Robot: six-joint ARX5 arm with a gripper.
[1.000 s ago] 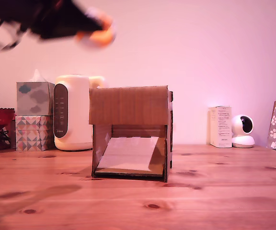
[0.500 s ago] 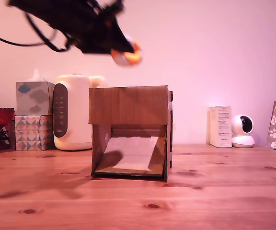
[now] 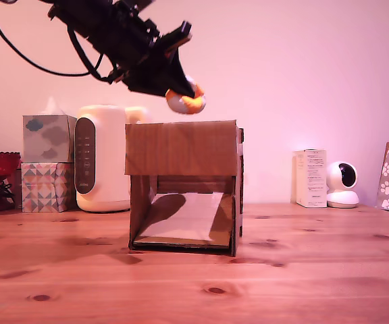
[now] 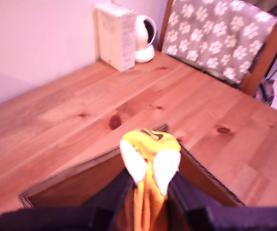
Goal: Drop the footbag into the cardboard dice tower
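Since the earlier frames we see the arm has swung across from the exterior view's left and come lower — the footbag [image 3: 186,101] now hangs just above the top edge of the cardboard dice tower [image 3: 181,148], at about 12 o'clock of the box, not touching it. Our claw [image 3: 181,96] is clamped on the footbag; in the wrist view its dark fingertips [image 4: 133,163] pinch the yellow and orange ball [image 4: 145,144], with the tower's open top [image 4: 81,180] directly under it.

Step in hand, as we judge it: carry finished, lining up over the opening. Next move calls for a small check that the ball sits inside the rim, then parting the claw so it falls to the ramp — the ball looks near the far rim, so a touch of drawing back may help.

Count: one footbag, one tower, one claw. On the surface [image 3: 302,270] behind: two patterned tissue boxes [image 3: 48,162] stacked, one cream appliance [image 3: 103,158], one white carton [image 3: 310,178], one small white camera [image 3: 343,183].
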